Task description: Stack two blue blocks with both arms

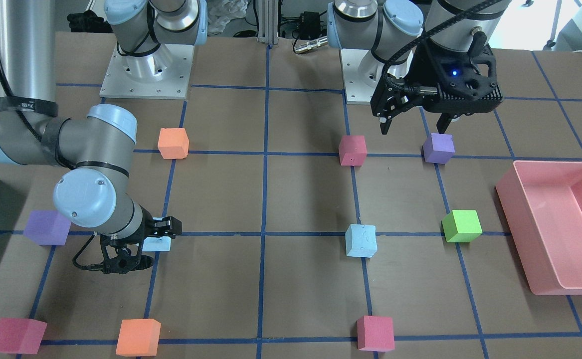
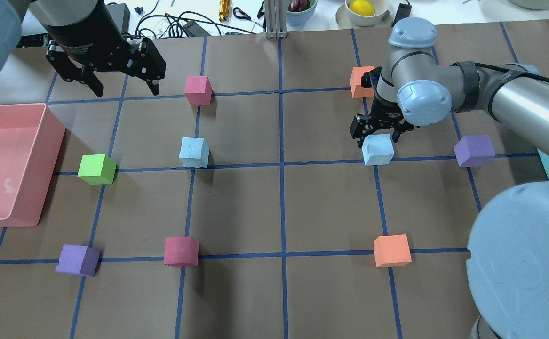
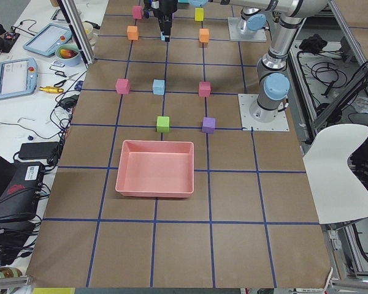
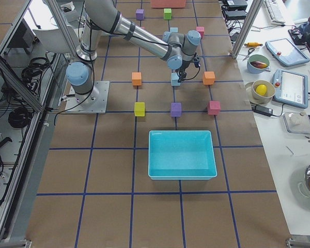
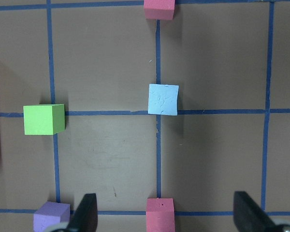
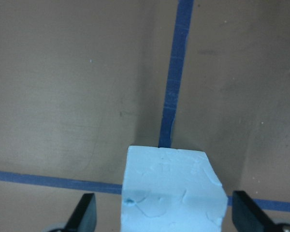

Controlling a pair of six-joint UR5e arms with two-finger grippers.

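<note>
The right arm [image 2: 420, 96] holds its jaws released on either side of one blue block [image 2: 377, 150] on the counter [image 2: 236, 212], the other block [image 2: 194, 152] apart at 9 o'clock and the left arm's [image 2: 74, 28] jaws spread empty at 11 o'clock; an off-centre squeeze could tip the soft cube.

Pink bin [image 1: 525, 234], green cube [image 1: 462, 226], teal bin [image 4: 182, 155], purple cubes [image 1: 439, 148], orange cubes [image 1: 173, 143], red cubes [image 1: 352, 150]
</note>
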